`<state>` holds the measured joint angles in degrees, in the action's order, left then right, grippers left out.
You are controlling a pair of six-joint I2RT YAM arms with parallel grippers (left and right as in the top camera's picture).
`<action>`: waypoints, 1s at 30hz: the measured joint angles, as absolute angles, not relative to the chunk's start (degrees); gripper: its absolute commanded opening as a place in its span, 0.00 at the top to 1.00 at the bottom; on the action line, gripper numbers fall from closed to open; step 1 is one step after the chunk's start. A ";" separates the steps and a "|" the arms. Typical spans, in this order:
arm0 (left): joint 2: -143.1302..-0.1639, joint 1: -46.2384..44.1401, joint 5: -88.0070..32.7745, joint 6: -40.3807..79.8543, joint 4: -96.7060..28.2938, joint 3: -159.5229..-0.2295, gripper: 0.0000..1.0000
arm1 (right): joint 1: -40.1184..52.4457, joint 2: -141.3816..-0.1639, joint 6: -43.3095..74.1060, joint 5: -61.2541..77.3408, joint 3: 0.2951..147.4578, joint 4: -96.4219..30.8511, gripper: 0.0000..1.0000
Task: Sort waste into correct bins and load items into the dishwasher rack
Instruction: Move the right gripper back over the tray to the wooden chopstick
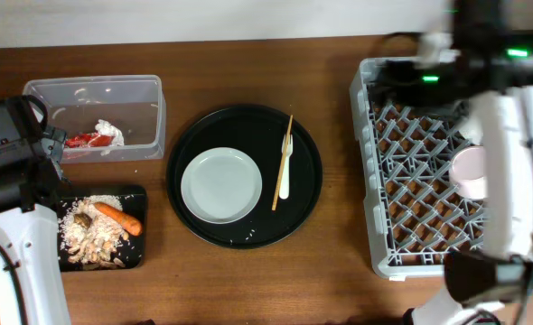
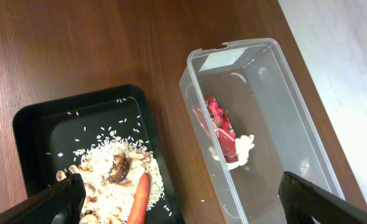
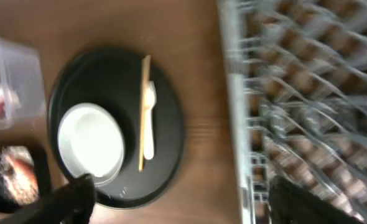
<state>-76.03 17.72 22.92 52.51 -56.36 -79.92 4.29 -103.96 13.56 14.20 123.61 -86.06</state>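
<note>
The left tool [image 2: 180, 186] hangs above the left part of the surface [image 1: 339, 271], over the gap between the two bins. Its fingers [image 2: 53, 202] are spread wide and there is nothing between them.

The clear tub [image 1: 95, 88] stands at the far left. Inside it lie the red wrapper [image 1: 84, 140] and the white napkin [image 1: 111, 133], touching each other. Just in front of the tub is the black rectangular tray [image 1: 138, 194]. It holds the rice scraps [image 1: 90, 236], the carrot [image 1: 119, 218] and a small brown lump [image 1: 82, 219] on top of the rice.

In the middle of the surface stands the round black tray [image 1: 303, 144]. The grey plate [image 1: 221, 184] lies flat on its left half. On the right half lie the chopsticks [image 1: 289, 126] and the white utensil [image 1: 284, 185], side by side and almost touching.

The rack [image 1: 420, 199] stands at the right. The right arm reaches over it. A pale pink bowl [image 1: 465, 171] is in the rack, partly hidden by this arm.

The right tool [image 3: 180, 190] is blurred in its own view, but its fingers [image 3: 78, 193] are far apart and they hold nothing.
</note>
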 measured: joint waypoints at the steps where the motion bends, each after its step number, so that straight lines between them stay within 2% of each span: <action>1: -76.03 17.72 22.90 52.51 -56.34 -79.92 0.01 | 8.14 -105.89 14.13 13.50 123.59 -85.17 0.19; 4: -76.03 17.72 22.92 52.51 -56.34 -79.92 0.01 | 17.26 -112.86 18.61 9.10 123.57 -83.02 0.33; 12: -76.03 17.72 22.92 52.51 -56.31 -79.92 0.01 | 28.82 -132.03 27.03 5.41 123.31 -76.25 0.45; 17: -76.03 17.72 22.92 52.51 -56.36 -79.92 0.01 | 30.33 -136.77 31.05 3.42 123.31 -74.54 0.51; 30: -76.03 17.72 22.92 52.53 -56.36 -79.92 0.01 | 30.33 -137.91 34.28 -5.04 123.28 -69.06 0.57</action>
